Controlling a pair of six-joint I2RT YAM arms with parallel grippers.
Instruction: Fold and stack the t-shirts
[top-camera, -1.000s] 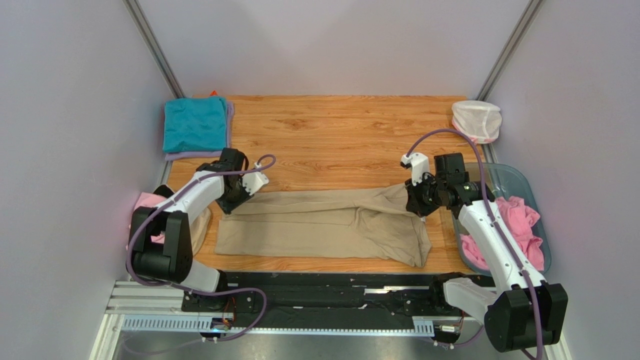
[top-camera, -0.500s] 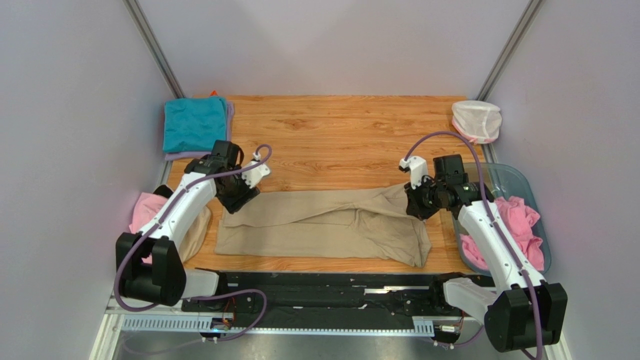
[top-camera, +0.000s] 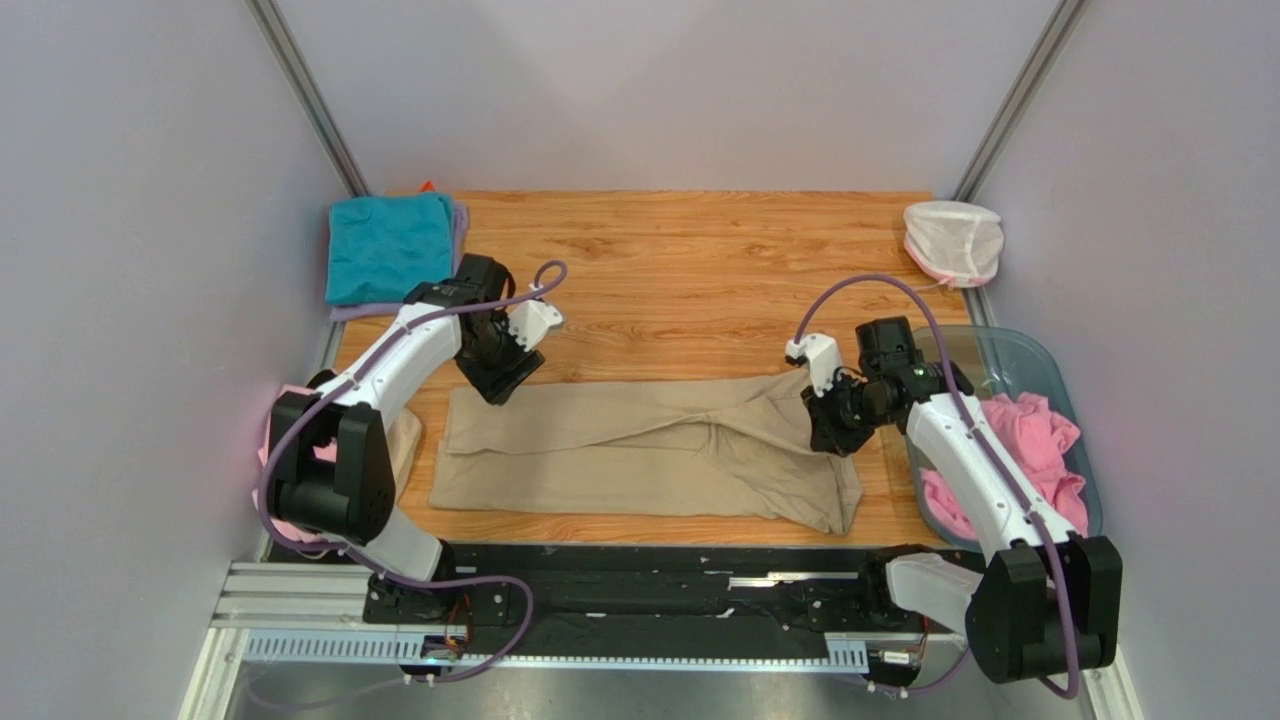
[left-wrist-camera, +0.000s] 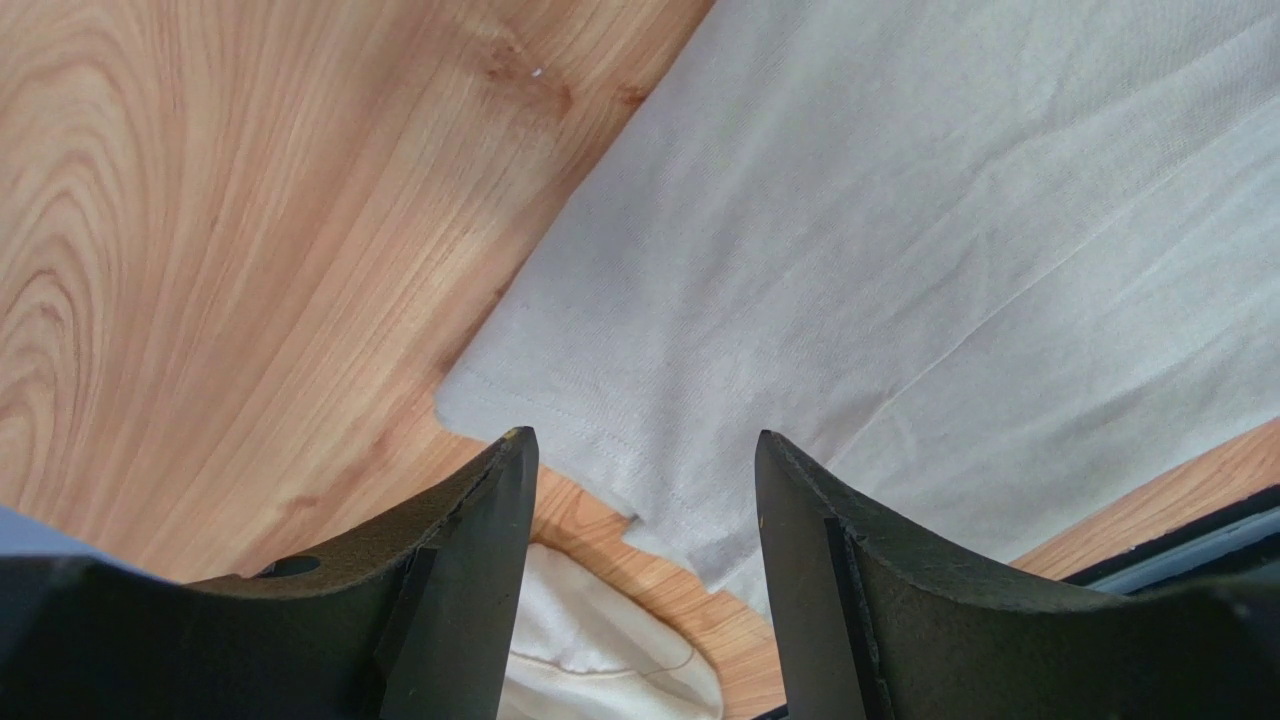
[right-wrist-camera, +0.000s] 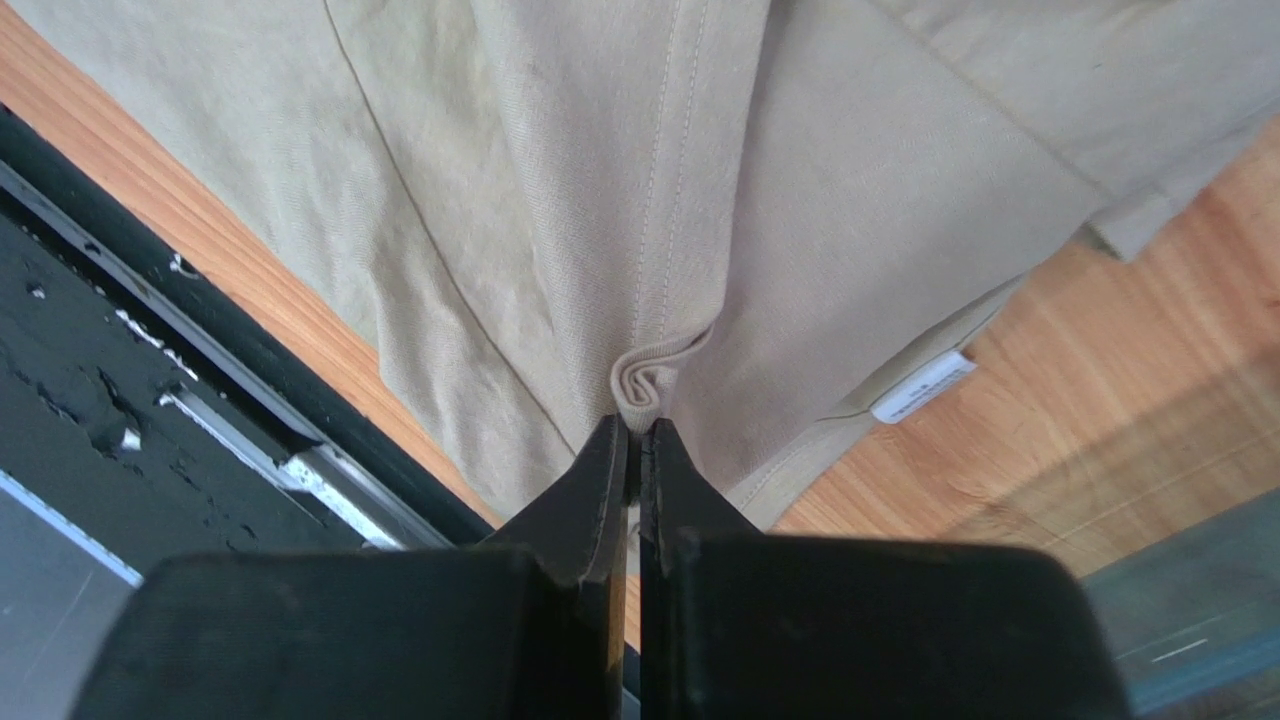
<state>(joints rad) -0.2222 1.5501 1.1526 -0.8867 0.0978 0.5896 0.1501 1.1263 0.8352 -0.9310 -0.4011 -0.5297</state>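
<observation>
Top view: large tan-beige cotton t-shirt (top-camera: 646, 450) lies folded lengthwise across the near half of the wooden table (top-camera: 676, 255).
Left wrist view: left gripper (left-wrist-camera: 639, 450) spread wide, holding nothing, over the shirt's corner.
Right wrist view: right gripper (right-wrist-camera: 634, 428) pinched closed on a small bunch of the shirt's fabric.

I see the tan t-shirt (top-camera: 646, 458) lying near centre, folded into a long wrinkled band running left to right. The folded teal t-shirt (top-camera: 388, 248) rests on the lilac t-shirt (top-camera: 361, 312), far left. The pink t-shirt (top-camera: 1037, 435) lies crumpled at right.
</observation>
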